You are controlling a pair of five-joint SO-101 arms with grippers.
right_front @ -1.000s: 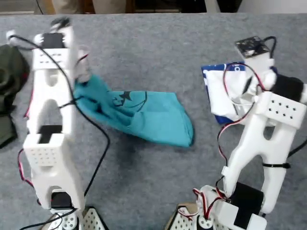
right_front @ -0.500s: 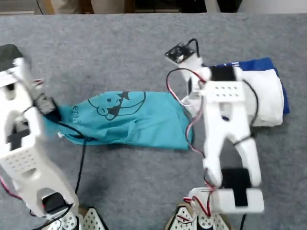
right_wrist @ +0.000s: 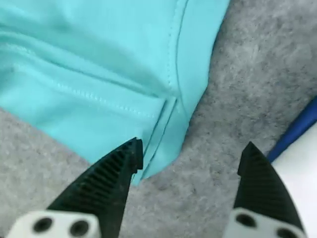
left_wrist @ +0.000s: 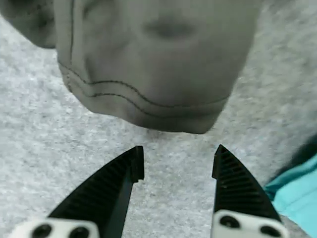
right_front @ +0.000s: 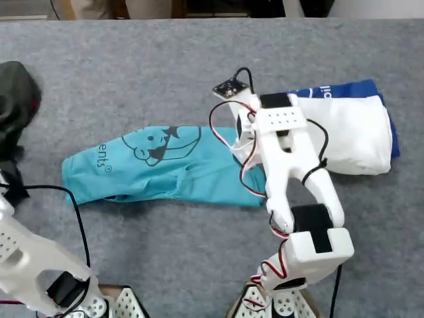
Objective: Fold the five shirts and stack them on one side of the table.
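A teal shirt with a dark print lies flat across the middle of the table. My right arm stands over its right end. My right gripper hangs open above the teal shirt's hemmed corner with nothing between its fingers. A folded white shirt rests on a blue shirt at the right side. At the left edge lies a crumpled dark olive shirt. My left gripper is open just short of the olive shirt's hem.
Grey felt table covers the whole work area. The left arm stands at the lower left with a black cable looping beside it. A teal corner shows beside the left gripper. Bare felt lies along the back and the front middle.
The left gripper let go of the teal shirt and swung left to the olive shirt. The teal shirt now lies spread out. The right arm moved from the white stack to the teal shirt's right end.
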